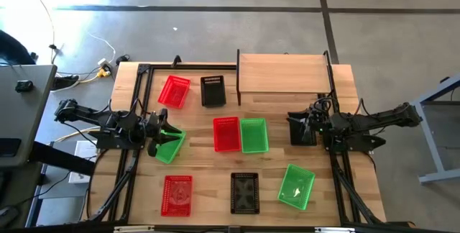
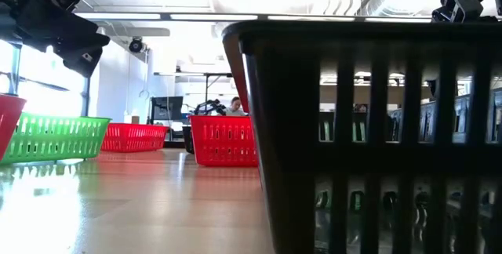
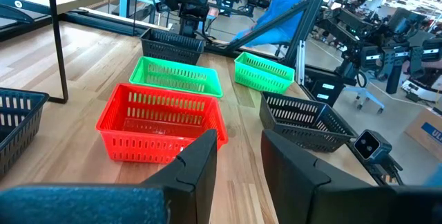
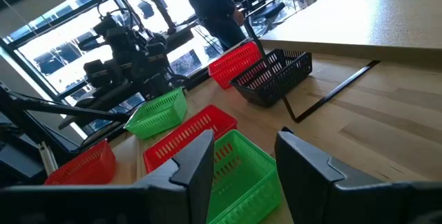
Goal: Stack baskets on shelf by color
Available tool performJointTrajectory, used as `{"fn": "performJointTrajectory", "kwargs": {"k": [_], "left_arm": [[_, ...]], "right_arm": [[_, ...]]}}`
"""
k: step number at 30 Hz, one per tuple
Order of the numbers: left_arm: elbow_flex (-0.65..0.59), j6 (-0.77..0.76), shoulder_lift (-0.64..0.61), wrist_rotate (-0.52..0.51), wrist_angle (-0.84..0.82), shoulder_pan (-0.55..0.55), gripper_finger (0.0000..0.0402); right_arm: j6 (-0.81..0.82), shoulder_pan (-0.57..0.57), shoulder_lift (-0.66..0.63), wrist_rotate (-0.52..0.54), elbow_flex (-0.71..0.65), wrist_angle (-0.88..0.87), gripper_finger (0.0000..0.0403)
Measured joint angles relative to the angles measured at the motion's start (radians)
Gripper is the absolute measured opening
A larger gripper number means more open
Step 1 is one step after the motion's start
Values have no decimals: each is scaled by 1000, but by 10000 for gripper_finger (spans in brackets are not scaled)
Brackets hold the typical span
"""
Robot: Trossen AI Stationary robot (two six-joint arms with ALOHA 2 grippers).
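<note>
Nearest you, a black basket (image 2: 376,136) fills the low view. Your left hand (image 1: 159,134) hovers beside a green basket (image 1: 171,147), fingers apart and empty; your right hand (image 1: 305,126) waits opposite, likewise parted. Baskets lie scattered between them, and the shelf (image 1: 282,72) beyond is bare, so sorting hasn't begun.

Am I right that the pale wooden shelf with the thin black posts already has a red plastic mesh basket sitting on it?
Not quite: the pale wooden shelf with thin black posts carries no basket yet. In the high view its board is bare, and a red plastic mesh basket lies on the plank tabletop beside a black one, left of the shelf.
</note>
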Motion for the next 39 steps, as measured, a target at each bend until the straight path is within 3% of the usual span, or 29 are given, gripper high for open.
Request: {"fn": "performJointTrajectory", "kwargs": {"k": [24, 33, 39], "left_arm": [[0, 0, 0, 0, 0, 0, 104], [0, 0, 0, 0, 0, 0, 104], [0, 0, 0, 0, 0, 0, 104]], "right_arm": [[84, 0, 0, 12, 7, 39, 138], [88, 0, 1, 32, 122, 68, 138], [-36, 0, 45, 52, 253, 55, 138]]}}
